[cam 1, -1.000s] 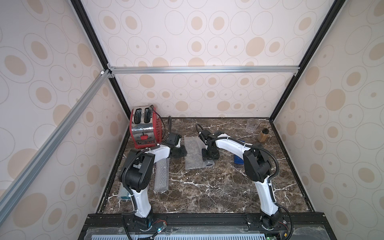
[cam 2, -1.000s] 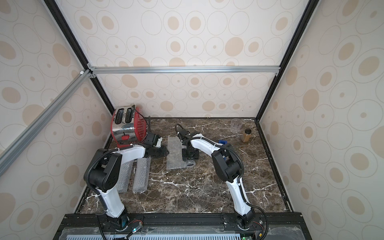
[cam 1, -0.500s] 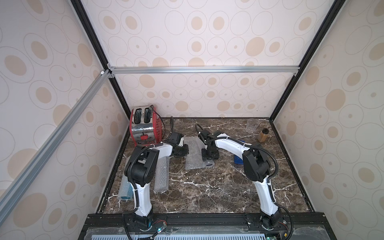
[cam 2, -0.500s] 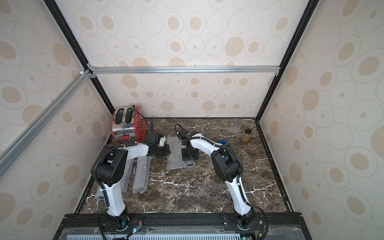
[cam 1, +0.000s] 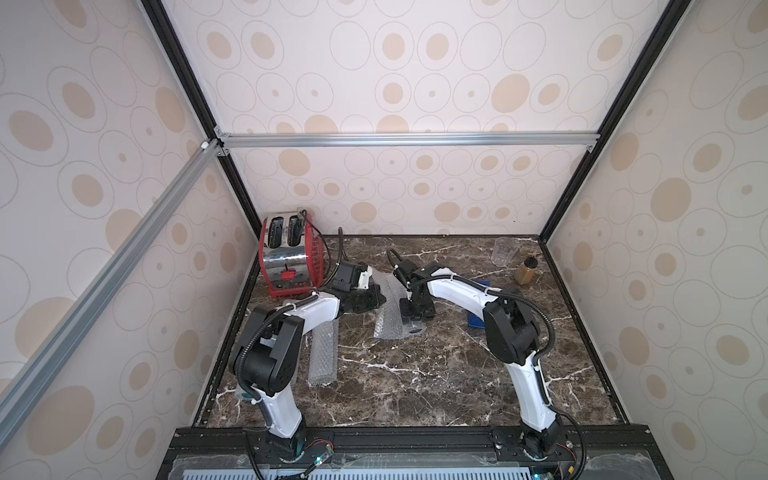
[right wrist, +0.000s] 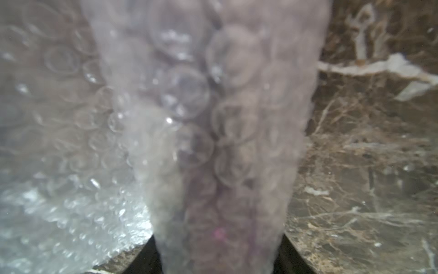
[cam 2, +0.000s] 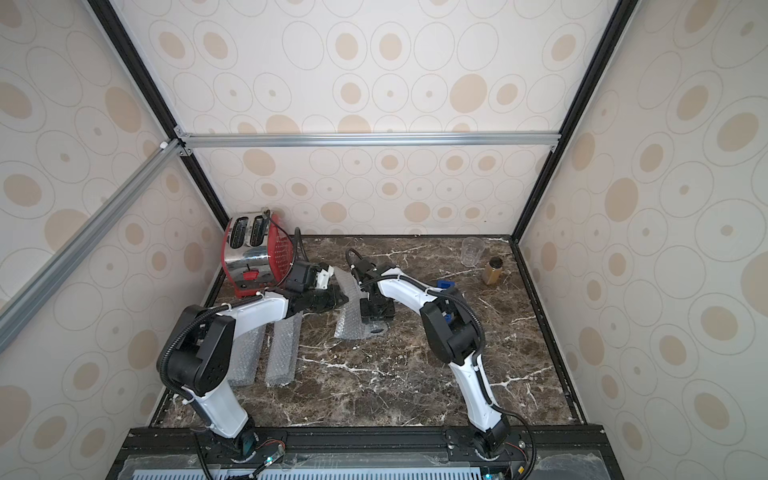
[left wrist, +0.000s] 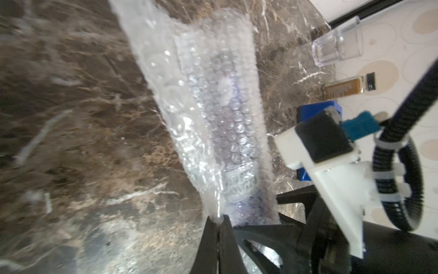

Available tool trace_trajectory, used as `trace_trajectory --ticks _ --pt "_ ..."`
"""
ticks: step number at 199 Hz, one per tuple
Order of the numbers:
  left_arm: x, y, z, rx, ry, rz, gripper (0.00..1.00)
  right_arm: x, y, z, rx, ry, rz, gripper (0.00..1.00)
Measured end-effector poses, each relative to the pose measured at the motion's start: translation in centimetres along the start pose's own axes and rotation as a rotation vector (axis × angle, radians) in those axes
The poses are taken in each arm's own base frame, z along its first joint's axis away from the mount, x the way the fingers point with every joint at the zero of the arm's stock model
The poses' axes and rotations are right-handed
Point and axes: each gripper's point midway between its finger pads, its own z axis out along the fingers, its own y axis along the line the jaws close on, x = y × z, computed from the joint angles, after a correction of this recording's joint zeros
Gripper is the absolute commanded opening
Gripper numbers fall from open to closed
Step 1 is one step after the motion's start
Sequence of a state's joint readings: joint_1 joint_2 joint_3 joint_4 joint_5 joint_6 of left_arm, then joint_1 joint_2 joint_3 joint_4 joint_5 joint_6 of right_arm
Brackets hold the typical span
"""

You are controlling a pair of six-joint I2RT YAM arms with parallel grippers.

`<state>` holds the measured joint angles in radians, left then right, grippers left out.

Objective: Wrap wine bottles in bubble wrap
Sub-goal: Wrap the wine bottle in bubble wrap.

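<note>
Toward the far middle of the worktop (cam 1: 415, 374) lies the bubble wrap (cam 1: 388, 318), part-rolled around a purple wine bottle (left wrist: 233, 132) (two rolled tubes (cam 2: 282, 353) lie at the near left). The step in hand looks like rolling. The right end effector (right wrist: 219, 258) straddles and clamps the wrapped bottle, while the left end effector (left wrist: 218, 223), pressed together, pinches the sheet's loose edge. Next, I judge, that edge must be drawn over the bottle and kept taut, without dragging the bottle along.
</note>
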<state>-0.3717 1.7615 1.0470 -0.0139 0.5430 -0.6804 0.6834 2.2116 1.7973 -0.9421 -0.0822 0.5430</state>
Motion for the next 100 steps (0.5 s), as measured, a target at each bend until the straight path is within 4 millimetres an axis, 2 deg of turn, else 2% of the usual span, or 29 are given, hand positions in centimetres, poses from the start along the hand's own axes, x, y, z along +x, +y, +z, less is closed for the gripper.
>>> trace_trajectory --ticks 52,100 --pt "0.0 -4.6 2.5 0.136 0.089 -0.001 0.0 0.0 0.7 0.1 -0.03 -0.001 -0.044 0.5" --pt "0.0 -5.0 4.2 0.169 0.159 -0.04 0.0 0.0 0.6 0.2 -0.046 0.009 -0.026 0.52"
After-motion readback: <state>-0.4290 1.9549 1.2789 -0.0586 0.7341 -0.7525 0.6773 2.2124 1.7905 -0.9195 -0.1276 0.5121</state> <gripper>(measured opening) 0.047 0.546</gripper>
